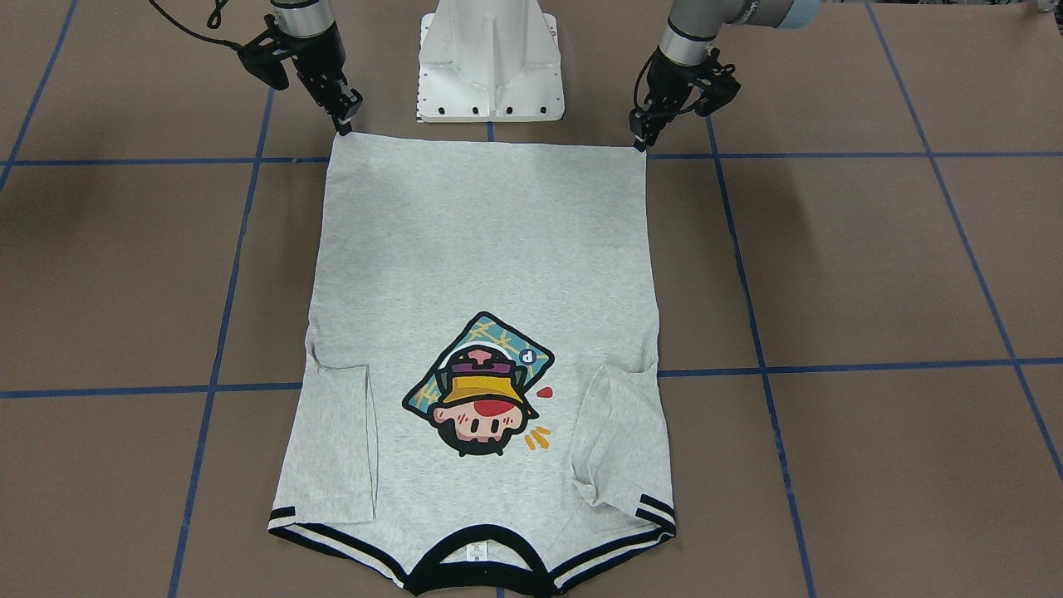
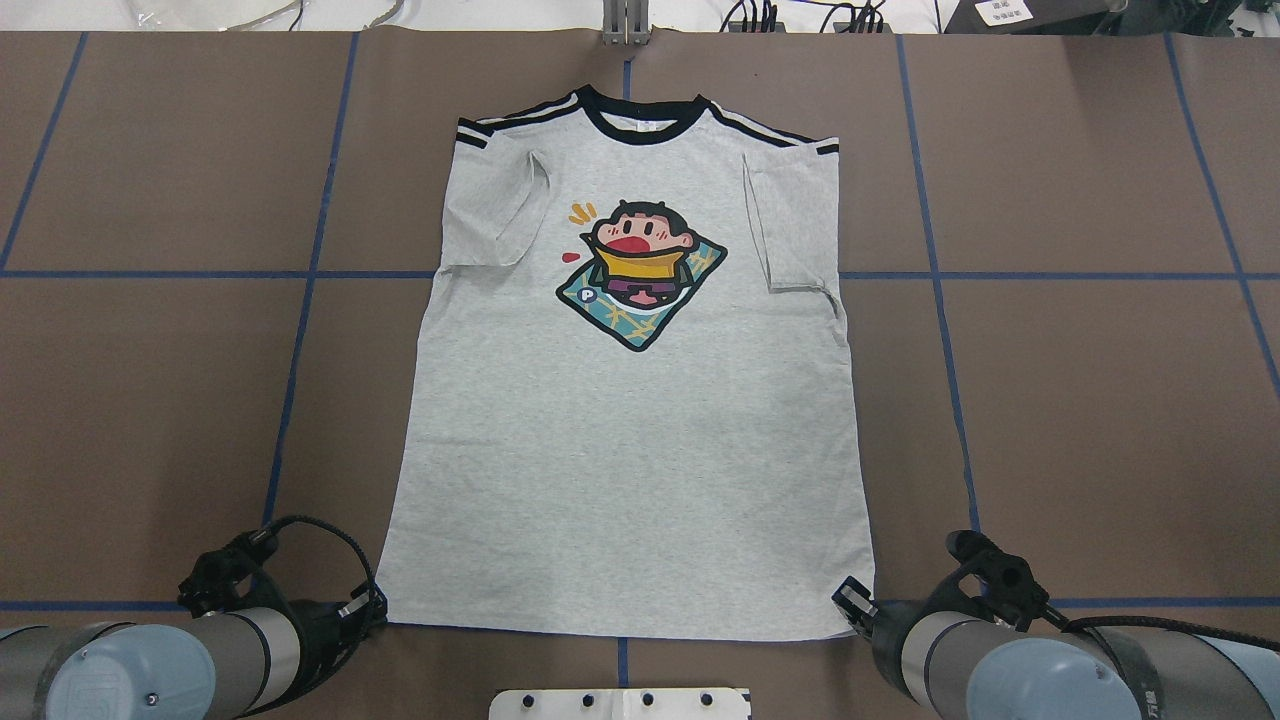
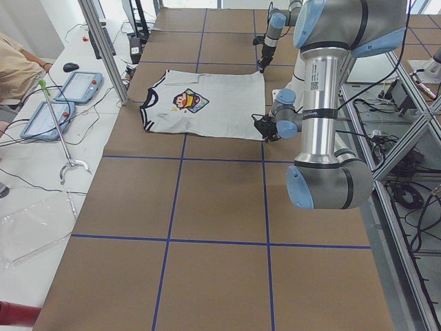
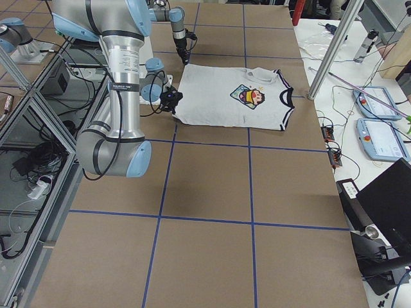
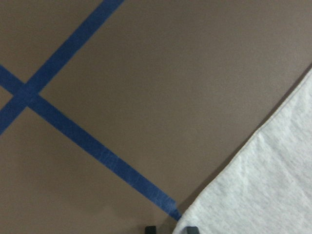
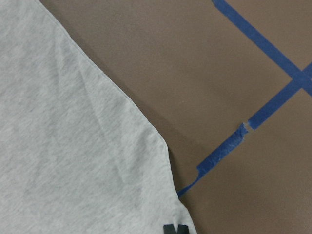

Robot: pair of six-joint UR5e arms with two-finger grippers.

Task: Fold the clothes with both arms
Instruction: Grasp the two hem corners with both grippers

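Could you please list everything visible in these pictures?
T-shirt: one, grey with black collar and cartoon print, flat mid-table, sleeves folded in.
Table: one, brown with blue grid lines.
Base: one, white, at the table's robot edge.
Pendants: two, blue-grey, beyond the table's far edge.
Person: one, partly seen, beside the pendants.
Left gripper: one, black, at a hem corner, jaws apart.
Right gripper: one, black, at the other hem corner; grip unclear.

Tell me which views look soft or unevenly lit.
Left wrist view: soft, the T-shirt hem and blue tape lack crisp edges. Right wrist view: a little sharper, fabric creases show. Front-facing view: faint dark shadow patches on the table. Overhead view: even light, print crisp.
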